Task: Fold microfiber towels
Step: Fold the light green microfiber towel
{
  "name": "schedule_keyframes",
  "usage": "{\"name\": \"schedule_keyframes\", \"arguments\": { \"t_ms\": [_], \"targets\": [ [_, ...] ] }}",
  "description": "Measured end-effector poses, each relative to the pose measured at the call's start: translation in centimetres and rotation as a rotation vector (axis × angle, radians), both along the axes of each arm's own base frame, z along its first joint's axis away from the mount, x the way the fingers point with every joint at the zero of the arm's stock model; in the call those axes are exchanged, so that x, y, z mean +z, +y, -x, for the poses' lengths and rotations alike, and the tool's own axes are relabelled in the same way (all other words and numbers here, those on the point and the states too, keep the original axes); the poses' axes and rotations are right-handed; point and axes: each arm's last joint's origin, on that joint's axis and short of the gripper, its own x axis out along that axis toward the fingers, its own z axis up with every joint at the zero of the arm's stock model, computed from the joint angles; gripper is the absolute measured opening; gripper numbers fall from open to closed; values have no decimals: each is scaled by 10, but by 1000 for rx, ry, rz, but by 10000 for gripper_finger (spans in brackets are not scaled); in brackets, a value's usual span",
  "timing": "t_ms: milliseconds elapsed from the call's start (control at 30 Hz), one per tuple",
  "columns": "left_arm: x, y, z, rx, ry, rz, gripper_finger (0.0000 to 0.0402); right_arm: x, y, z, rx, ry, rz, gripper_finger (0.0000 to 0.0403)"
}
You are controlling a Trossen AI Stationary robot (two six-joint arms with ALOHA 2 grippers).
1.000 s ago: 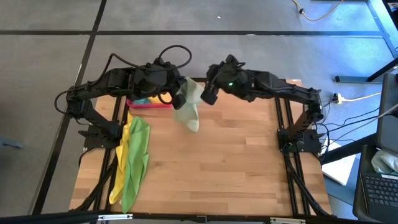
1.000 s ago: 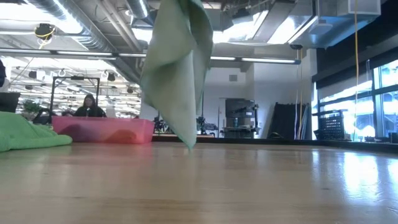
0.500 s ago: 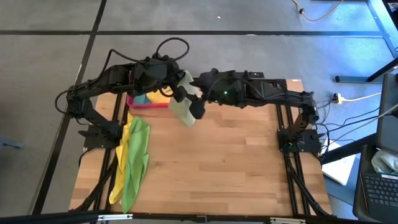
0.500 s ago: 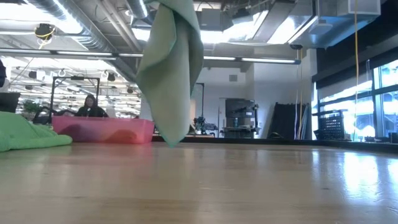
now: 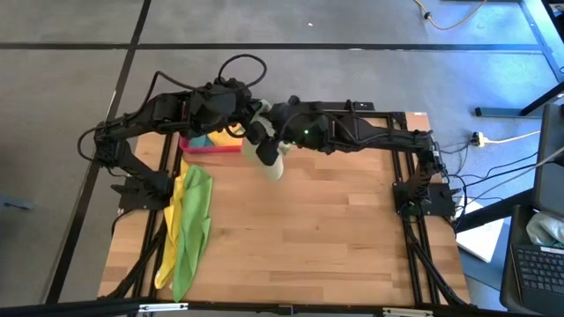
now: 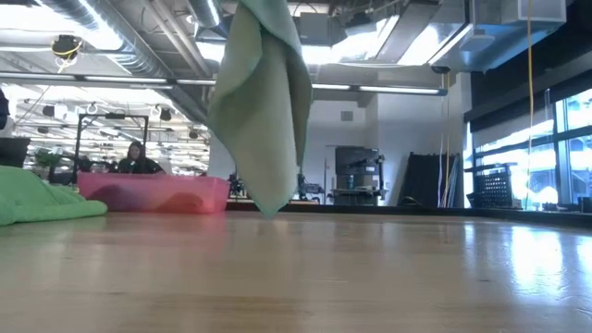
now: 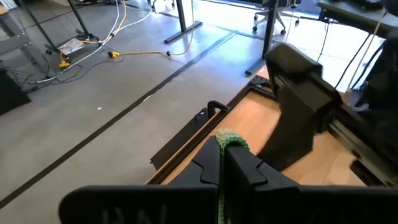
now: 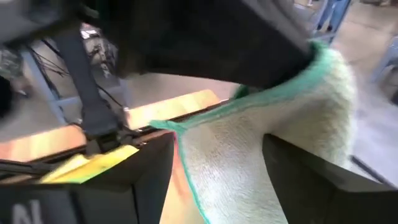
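Observation:
A pale olive-green microfiber towel (image 5: pixel 270 164) hangs over the far middle of the table, and my left gripper (image 5: pixel 255 129) is shut on its top. In the low view the towel (image 6: pixel 261 111) drapes in loose folds, its lower tip (image 6: pixel 269 213) close above the wood. My right gripper (image 5: pixel 265 146) is open, and in the right wrist view its fingers (image 8: pixel 155 171) stand on either side of the hanging towel (image 8: pixel 249 162), just below the left gripper. Yellow and bright green towels (image 5: pixel 189 220) lie in a heap at the table's left edge. My left gripper pinches the towel's top between its two shut fingers, and a bit of green stitched edge (image 7: pixel 229 138) shows past the fingertips. The fingers come from the table's left, slanting a little down. The towel hangs slack below them. Whether my right gripper touches the towel, I cannot tell.
A pink-red tray (image 5: pixel 214 147) with yellow and teal cloth in it stands at the far left, behind the left gripper. The green heap (image 6: pixel 42 199) and the tray (image 6: pixel 153 192) show left in the low view. A person (image 6: pixel 134 157) sits in the room beyond. Bare wood fills the middle and right.
My right gripper has moved toward the table's left, rolled, and come up to the hanging towel, which now sits between its open fingers. The towel has swung a little, its lower end drawn in toward the left gripper.

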Motion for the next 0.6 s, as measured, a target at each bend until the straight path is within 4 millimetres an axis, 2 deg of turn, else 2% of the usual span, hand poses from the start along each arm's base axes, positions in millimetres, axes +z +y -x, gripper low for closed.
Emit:
{"name": "schedule_keyframes", "arguments": {
  "t_ms": [333, 600],
  "targets": [
    [2, -3, 3, -13, -6, -4, 0, -12, -27, 15, -48, 241, 81, 248],
    [4, -3, 6, -2, -9, -16, 0, 1, -46, 29, -80, 234, 123, 248]
  ]
}}
